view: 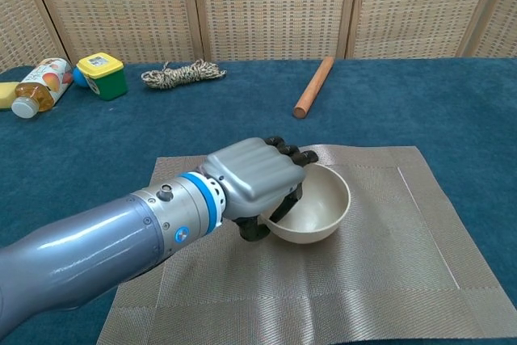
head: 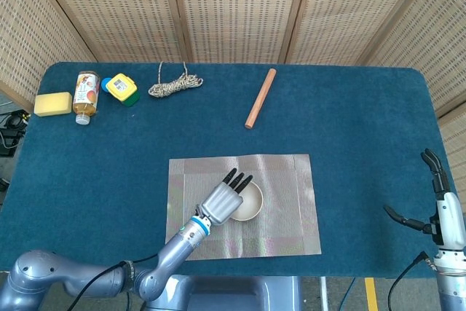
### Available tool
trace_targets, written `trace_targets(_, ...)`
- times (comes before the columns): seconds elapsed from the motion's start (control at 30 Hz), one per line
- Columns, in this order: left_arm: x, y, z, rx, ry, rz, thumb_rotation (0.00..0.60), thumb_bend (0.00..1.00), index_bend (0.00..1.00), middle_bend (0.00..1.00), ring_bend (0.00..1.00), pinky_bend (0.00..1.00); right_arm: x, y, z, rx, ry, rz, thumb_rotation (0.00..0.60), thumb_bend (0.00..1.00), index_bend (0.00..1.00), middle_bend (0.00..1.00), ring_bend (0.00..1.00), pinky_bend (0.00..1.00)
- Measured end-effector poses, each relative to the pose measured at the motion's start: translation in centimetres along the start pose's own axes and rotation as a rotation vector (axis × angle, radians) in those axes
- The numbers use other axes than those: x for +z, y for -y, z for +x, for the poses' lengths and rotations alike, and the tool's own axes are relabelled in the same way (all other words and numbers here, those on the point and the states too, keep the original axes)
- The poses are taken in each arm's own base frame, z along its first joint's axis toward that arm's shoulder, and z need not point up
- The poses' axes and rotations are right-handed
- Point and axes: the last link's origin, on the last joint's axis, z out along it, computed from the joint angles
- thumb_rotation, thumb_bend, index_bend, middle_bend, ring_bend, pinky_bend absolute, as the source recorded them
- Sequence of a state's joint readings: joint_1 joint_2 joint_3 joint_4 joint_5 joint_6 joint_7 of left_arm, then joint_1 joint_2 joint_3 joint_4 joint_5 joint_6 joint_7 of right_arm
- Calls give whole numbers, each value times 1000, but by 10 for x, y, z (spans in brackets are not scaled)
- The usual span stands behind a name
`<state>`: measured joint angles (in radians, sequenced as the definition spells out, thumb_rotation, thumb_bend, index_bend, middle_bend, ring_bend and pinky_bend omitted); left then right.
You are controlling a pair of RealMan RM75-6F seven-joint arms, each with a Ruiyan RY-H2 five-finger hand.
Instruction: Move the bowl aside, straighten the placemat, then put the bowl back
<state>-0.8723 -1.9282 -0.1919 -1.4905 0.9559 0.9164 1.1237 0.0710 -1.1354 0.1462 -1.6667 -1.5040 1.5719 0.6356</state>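
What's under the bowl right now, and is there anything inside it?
The bowl sits over the middle of the placemat, gripped at its rim by the left hand. The visible inside looks empty; the fingers cover the near part.

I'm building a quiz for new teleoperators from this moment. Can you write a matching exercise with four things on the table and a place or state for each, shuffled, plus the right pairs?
Things:
1. bowl
2. wooden rod
3. coil of rope
4. right hand

Places or states:
A. lies on bare cloth beyond the placemat, toward the screens
B. empty, at the table's right edge, fingers apart
C. held by the left hand over the middle of the placemat
D. lies near the far edge, right of the yellow-lidded box

Pairs: 1-C, 2-A, 3-D, 4-B
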Motion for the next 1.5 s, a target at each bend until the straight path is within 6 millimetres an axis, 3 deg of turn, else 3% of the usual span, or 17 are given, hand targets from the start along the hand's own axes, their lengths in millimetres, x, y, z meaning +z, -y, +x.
trace_targets(0.17,-1,2,1,12,14,12,600,241,187,0,0,0,-1,0,0,-2,-2,0,600,275,96,0,0,0)
trace_targets(0.23,-3,5,2,12,11,16,600,218,114,0,0,0,-1,1,-1,-4,-2,0,600,275,95,0,0,0)
trace_targets(0.43,-13,17,9,-28,-2,38,600,215,35,0,0,0,-1,1,-2,-16,0,6,600,275,92,0,0,0)
trace_targets(0.67,-40,44,17,-133,-51,106,600,214,30,0,0,0,-2,1,-6,-37,5,11,600,271,79,0,0,0)
trace_targets(0.87,-89,91,12,-141,-151,229,600,215,25,0,0,0,-4,0,-13,-85,35,11,600,256,53,0,0,0)
trace_targets(1.1,-179,150,-10,-204,-244,433,600,203,11,0,0,0,-5,-4,-22,-211,77,12,600,210,9,0,0,0)
trace_targets(1.2,-216,163,-26,-230,-268,524,600,198,4,0,0,0,-5,-7,-25,-289,104,6,600,194,0,0,0,0)
trace_targets(1.5,-282,176,-51,-223,-314,640,600,184,0,0,0,0,-6,-14,-27,-520,160,-17,600,186,0,0,0,0)
